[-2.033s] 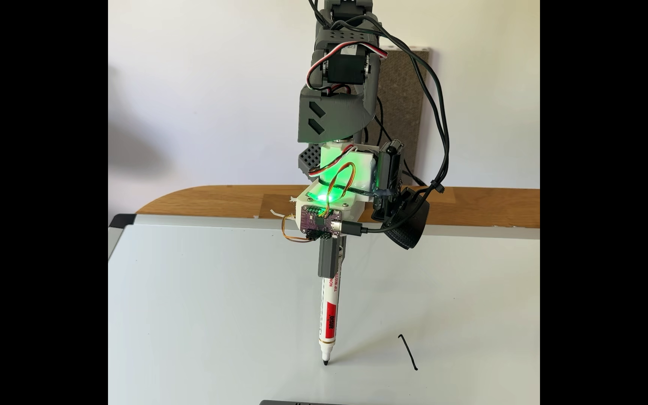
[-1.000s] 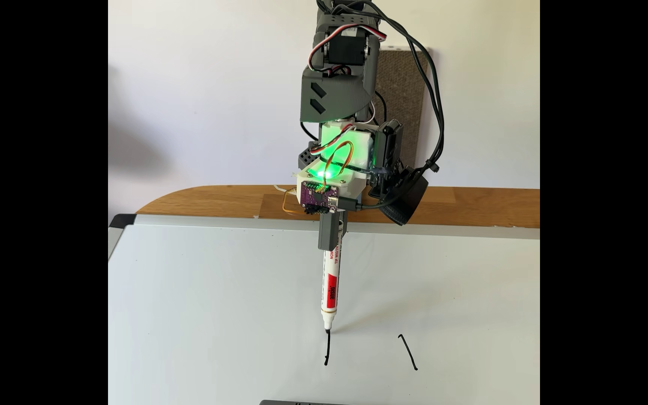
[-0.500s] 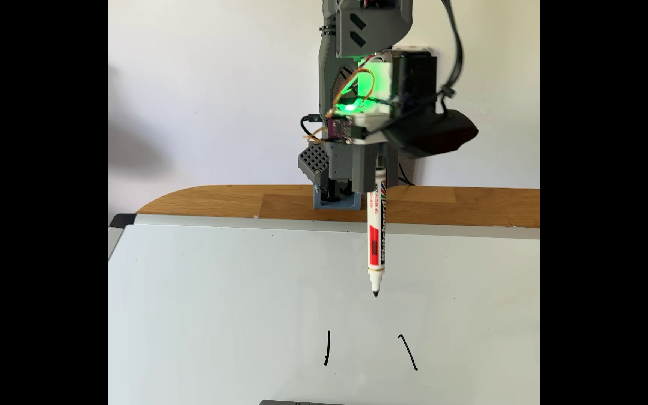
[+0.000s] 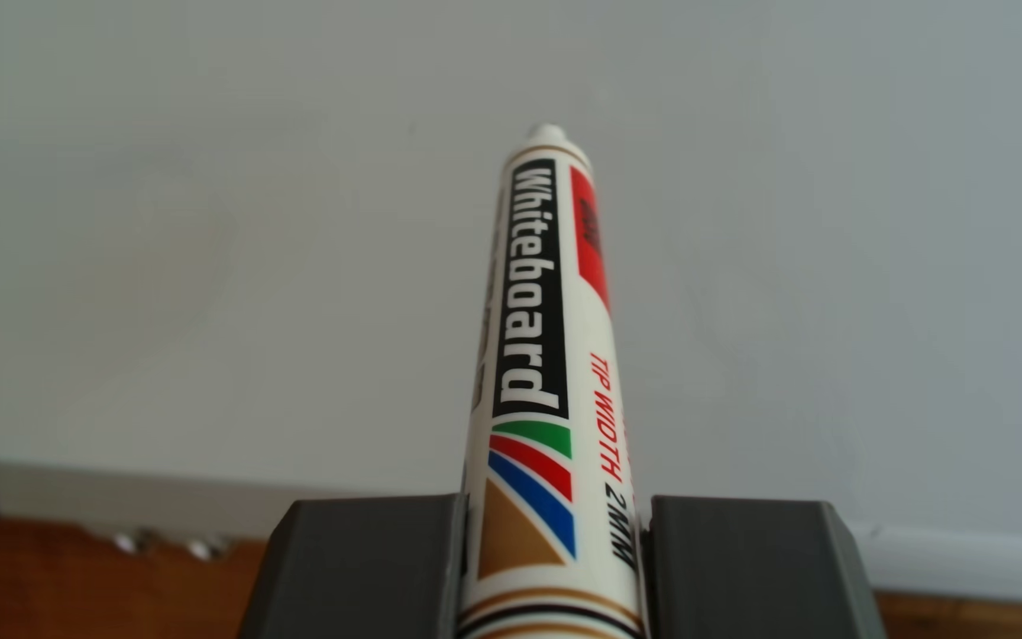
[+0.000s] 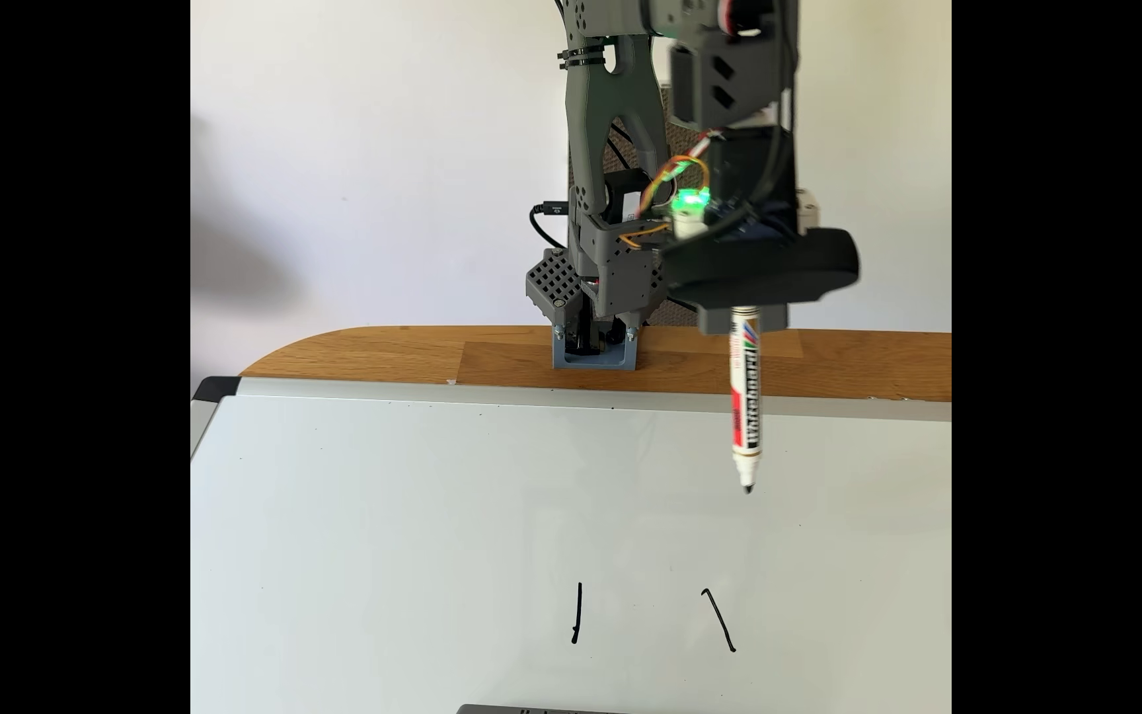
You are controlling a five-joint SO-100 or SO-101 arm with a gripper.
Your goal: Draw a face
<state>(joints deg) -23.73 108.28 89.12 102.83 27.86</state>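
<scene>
The pincer (image 5: pixel 745 323) is clenched on a light, stiff, probably slick marker (image 5: pixel 744 405), gripped high on its barrel. The face (image 5: pixel 650 618), 2 strokes so far, lies on the whiteboard (image 5: pixel 417 515) below.

whiteboard (image 5: pixel 417 549) lies bare around the face (image 5: pixel 650 618); marker (image 5: pixel 745 405) hangs above.

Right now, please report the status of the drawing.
Gripper shut on whiteboard marker, tip above whiteboard. Face: two strokes, no mouth curve. Nothing in the way.
</scene>
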